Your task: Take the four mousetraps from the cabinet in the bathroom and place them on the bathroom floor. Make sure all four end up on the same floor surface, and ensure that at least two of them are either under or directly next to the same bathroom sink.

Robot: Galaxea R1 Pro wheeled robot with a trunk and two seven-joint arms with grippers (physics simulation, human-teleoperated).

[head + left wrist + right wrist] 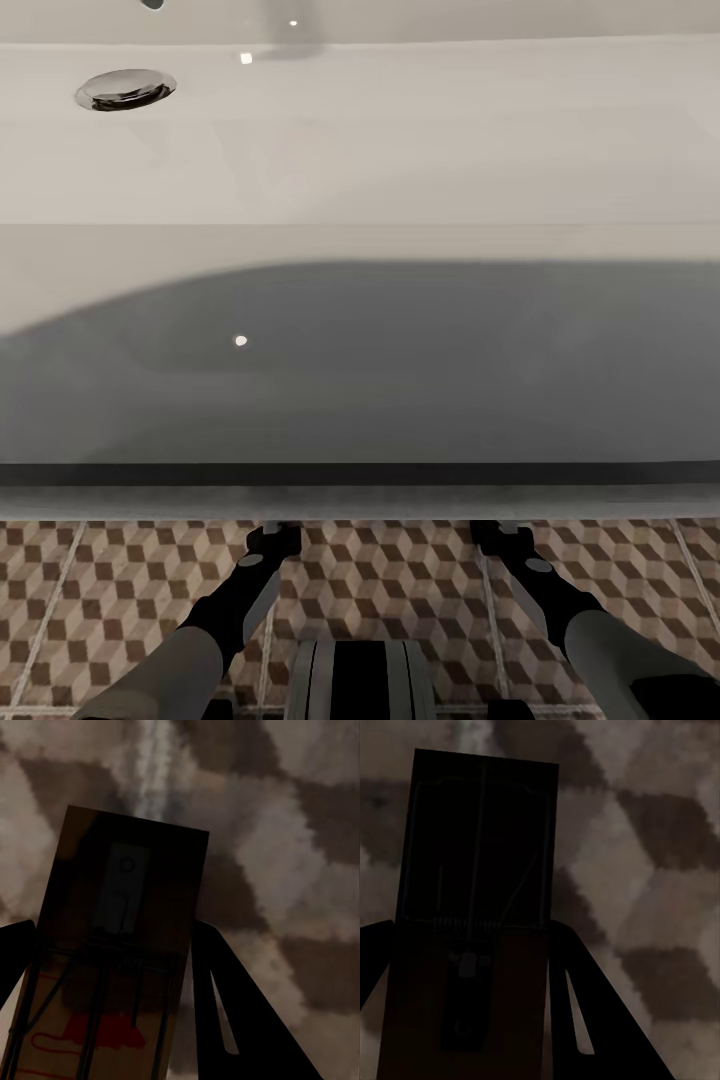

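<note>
The left claw (105,1020) is clenched on a mousetrap (112,945), its dark fingers (240,1012) flanking the board above the cube-patterned bathroom floor (300,855). The right claw (465,1020) grips another mousetrap (472,870) likewise. In the head view both arms reach toward 12 o'clock under the white sink (400,130), with its chrome drain (125,89) at 11 o'clock.

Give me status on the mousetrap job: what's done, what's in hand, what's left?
Done: no trap seen lying loose on the floor yet. In hand: each wrist view shows a mousetrap between dark fingers, one in the left gripper, one in the right gripper, over the cube-pattern bathroom floor; both arms reach under the sink. Left: release these two here. The other two traps can't be judged.
</note>
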